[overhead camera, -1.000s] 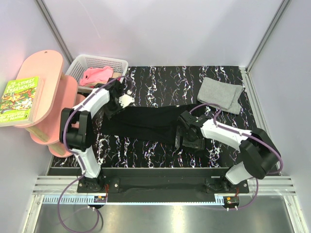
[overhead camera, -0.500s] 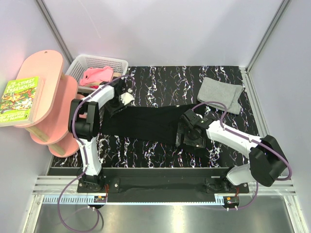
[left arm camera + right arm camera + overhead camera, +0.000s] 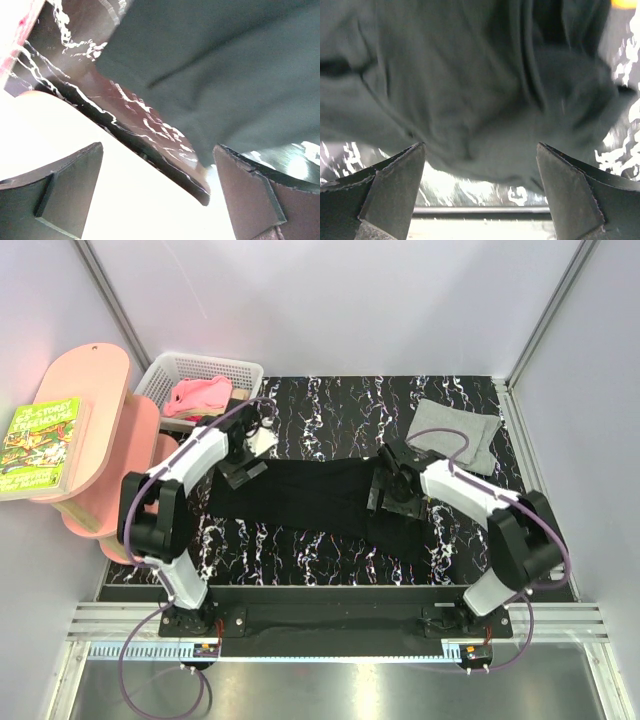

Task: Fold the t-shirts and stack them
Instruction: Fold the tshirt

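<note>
A black t-shirt (image 3: pixel 300 495) lies folded into a long band across the middle of the marbled table (image 3: pixel 330 400). My left gripper (image 3: pixel 243 468) hovers at the band's left end, jaws open and empty; in the left wrist view the dark cloth (image 3: pixel 225 70) fills the upper right. My right gripper (image 3: pixel 390 502) is over the band's right end, open, with the shirt (image 3: pixel 470 85) spread just beyond its fingers. A folded light grey t-shirt (image 3: pixel 455 433) rests at the back right. A pink t-shirt (image 3: pixel 200 394) lies in the basket.
A white basket (image 3: pixel 185 368) stands at the back left corner. A pink shelf unit (image 3: pixel 85 430) with a green book (image 3: pixel 40 445) sits left of the table. White walls enclose the back and both sides.
My left gripper has opened and let go of the shirt's left end. The right gripper moved toward the back over the shirt's right end, staying open.
</note>
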`<state>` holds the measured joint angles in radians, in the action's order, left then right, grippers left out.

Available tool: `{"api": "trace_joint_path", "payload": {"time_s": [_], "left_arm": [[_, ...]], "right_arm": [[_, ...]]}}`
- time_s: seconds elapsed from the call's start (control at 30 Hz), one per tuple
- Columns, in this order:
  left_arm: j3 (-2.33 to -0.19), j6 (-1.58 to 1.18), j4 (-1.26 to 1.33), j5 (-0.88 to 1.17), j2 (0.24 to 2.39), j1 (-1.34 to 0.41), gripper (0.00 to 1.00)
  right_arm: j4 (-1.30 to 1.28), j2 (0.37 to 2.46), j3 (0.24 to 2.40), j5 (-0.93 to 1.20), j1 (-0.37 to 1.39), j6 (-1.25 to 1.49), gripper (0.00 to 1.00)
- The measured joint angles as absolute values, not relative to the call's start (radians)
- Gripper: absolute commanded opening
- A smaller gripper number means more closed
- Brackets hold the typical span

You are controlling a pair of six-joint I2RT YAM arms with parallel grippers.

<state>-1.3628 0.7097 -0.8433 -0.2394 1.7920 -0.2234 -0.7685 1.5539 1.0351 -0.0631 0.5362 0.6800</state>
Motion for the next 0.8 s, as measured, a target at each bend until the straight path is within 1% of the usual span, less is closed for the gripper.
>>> {"api": "trace_joint_path", "payload": {"time_s": [0.07,0.13,0.27,0.37,0.63,0.7,0.8], "left_arm": [[-1.325,0.706,-0.844,-0.213,1.734,-0.253,0.99],[-1.297,0.705,-0.836,-0.183,1.726,-0.279,0.99],[-1.237,0.700,-0.821,-0.155,1.809,-0.278,0.99],[-1.235,0.698,-0.831,-0.161,1.882,-0.274,0.99],[-1.231,0.698,-0.824,-0.173,1.880,-0.275,0.99],[-1.207,0.698,-0.803,-0.173,1.861,-0.276,0.99],[-1.155,0.698,-0.782,-0.178,1.819,-0.284,0.99]], "right_arm": [[-0.754,1.610,1.067,-0.060,0.517,0.666,1.00],[-0.741,1.667,1.088,-0.054,0.508,0.655,1.00],[-0.723,1.764,1.096,-0.035,0.503,0.640,1.00],[-0.728,1.774,1.108,-0.027,0.495,0.634,1.00],[-0.735,1.775,1.115,0.021,0.422,0.621,1.00],[-0.755,1.788,1.142,0.020,0.387,0.602,1.00],[-0.794,1.847,1.242,0.019,0.329,0.569,1.00]]}}
